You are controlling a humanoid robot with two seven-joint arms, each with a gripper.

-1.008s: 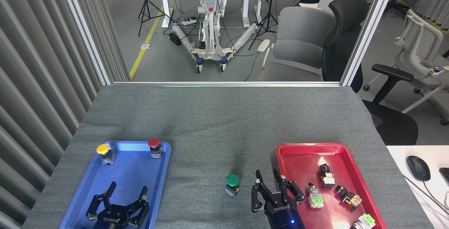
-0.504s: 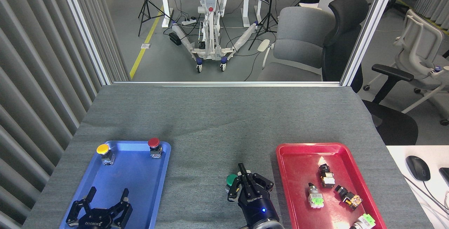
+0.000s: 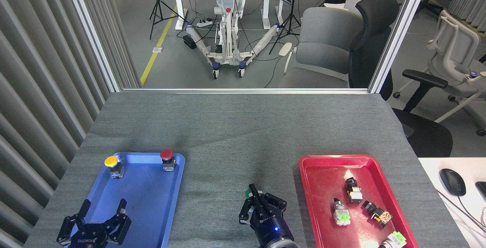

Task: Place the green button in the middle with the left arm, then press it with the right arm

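Right gripper (image 3: 253, 198) covering green button (image 3: 247, 193); fingers together

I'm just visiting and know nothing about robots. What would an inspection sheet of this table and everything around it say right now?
Surface: grey cloth tabletop, bare in the far half.
Job's things: green button on the cloth between the trays, mostly hidden under the right gripper.
Clutter: blue tray with yellow button and red button; red tray with several small switches.
Grippers: right gripper fingers together over the green button; left gripper open over the blue tray.
Cables: mouse cable on the side desk; cables on the floor beyond.
Surroundings: office chairs, wheeled stand, tripods.
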